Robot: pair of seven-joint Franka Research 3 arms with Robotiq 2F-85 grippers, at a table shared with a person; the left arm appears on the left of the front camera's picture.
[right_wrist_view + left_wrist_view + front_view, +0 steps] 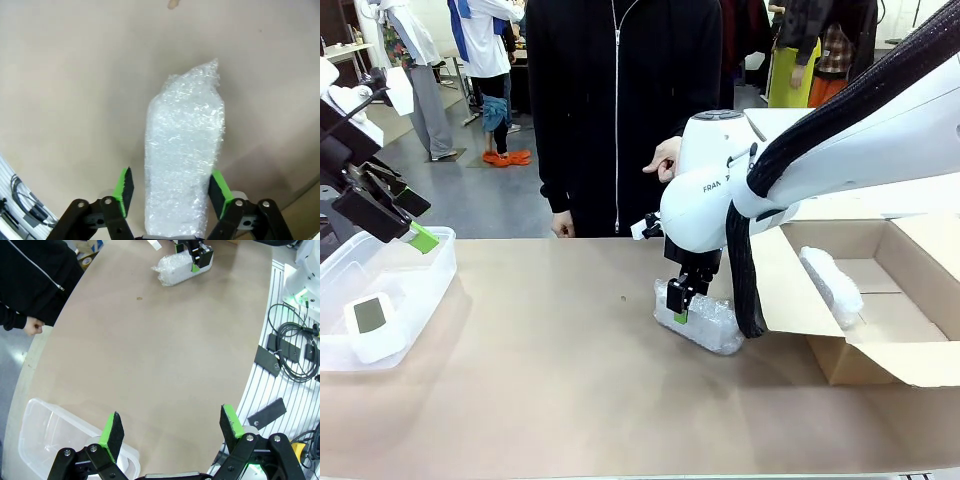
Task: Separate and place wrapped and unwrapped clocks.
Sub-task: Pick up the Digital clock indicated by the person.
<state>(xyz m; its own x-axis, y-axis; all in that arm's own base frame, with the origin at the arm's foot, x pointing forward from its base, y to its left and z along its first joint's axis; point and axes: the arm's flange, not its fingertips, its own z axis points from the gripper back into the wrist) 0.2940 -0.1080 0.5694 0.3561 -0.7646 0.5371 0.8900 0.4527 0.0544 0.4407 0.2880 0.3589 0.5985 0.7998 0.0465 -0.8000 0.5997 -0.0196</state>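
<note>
Right wrist view shows the right gripper with its pads on both long sides of a bundle lying on the table, clamped on it. Bubble wrap is soft and slippery, so a grip across the middle seems safest. The left gripper hangs wide above the bin, where the clock lies. Another bundle is in the box.

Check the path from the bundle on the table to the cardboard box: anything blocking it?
Nothing visible on the table between them. The right hand sits astride the bundle, and the box lies just to its right with its near flap folded out toward the bundle. That flap is the only edge to clear. Another bundle is already inside.
</note>
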